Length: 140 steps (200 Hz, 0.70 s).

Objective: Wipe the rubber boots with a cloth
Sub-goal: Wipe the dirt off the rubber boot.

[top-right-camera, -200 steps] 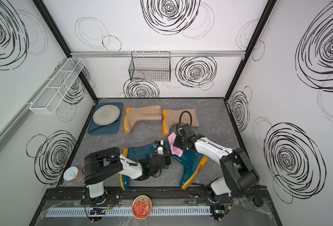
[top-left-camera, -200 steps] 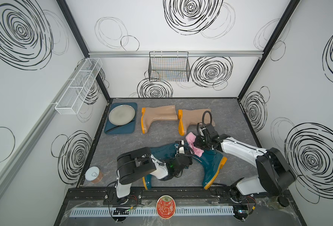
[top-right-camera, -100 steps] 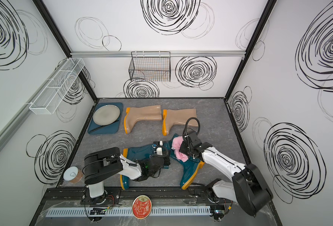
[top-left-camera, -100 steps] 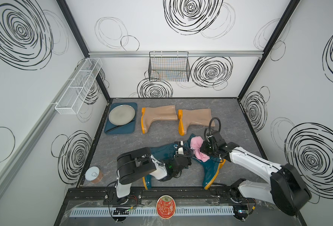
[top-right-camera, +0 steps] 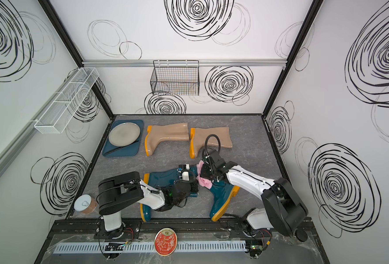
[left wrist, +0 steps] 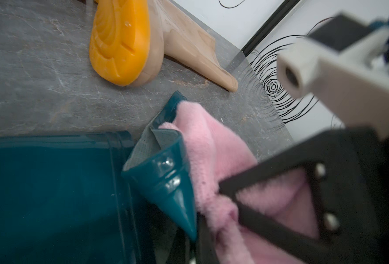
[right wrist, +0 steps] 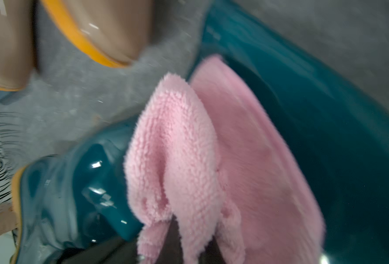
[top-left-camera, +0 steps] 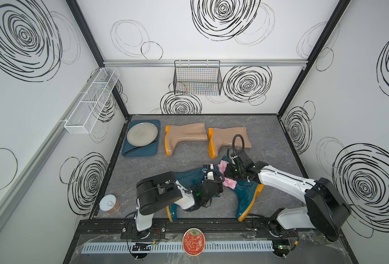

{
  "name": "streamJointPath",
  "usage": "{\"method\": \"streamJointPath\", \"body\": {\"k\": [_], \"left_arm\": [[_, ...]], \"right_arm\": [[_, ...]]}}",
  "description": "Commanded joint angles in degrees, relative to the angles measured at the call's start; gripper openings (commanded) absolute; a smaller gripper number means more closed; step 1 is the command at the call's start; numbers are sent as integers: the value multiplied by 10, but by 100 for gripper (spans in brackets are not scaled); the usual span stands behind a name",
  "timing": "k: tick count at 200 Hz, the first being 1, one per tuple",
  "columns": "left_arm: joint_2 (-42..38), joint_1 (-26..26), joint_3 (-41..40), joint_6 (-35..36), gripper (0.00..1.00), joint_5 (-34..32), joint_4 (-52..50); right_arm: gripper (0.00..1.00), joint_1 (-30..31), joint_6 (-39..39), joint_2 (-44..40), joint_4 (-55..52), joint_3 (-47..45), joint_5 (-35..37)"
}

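The right hand (top-left-camera: 227,175) gripped the pink cloth (top-left-camera: 229,183) against one teal boot (top-left-camera: 246,196). The left hand (top-left-camera: 209,180) was closed at the same boot. The tabletop (top-left-camera: 143,173) was grey and marbled, and the walls (top-left-camera: 177,34) were white with black swirls.

Two teal boots (top-left-camera: 189,180), two tan boots (top-left-camera: 184,134), one cloth (top-left-camera: 231,183).

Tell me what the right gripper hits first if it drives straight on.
Most likely the dark teal rubber boot under the fluffy pink cloth that the right gripper clamps. On a flatter line, the orange-soled toe of the beige rubber boot comes next; depth is unclear.
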Motion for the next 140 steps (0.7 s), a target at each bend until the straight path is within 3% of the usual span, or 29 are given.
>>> {"method": "streamJointPath", "body": {"k": [1,18,51,88,119,140], "left_arm": [[-19,-7,0,0,0,-13,36],[-23,-12,-2,-1,0,-19,35],[-21,-14,-3,0,0,-21,39],[-15,-9,5,2,0,-15,43],[-14,-4,6,4,0,-13,45],[-17,0,2,6,0,-10,49]], "right_arm": [[0,-1,-20,31,43,48,-18],[0,-12,-4,26,24,40,20],[0,-23,36,-46,-42,-58,104],[0,-67,86,-209,-170,-170,131],[0,-88,70,-383,-265,-162,147],[0,-106,57,-402,-316,-135,146]]}}
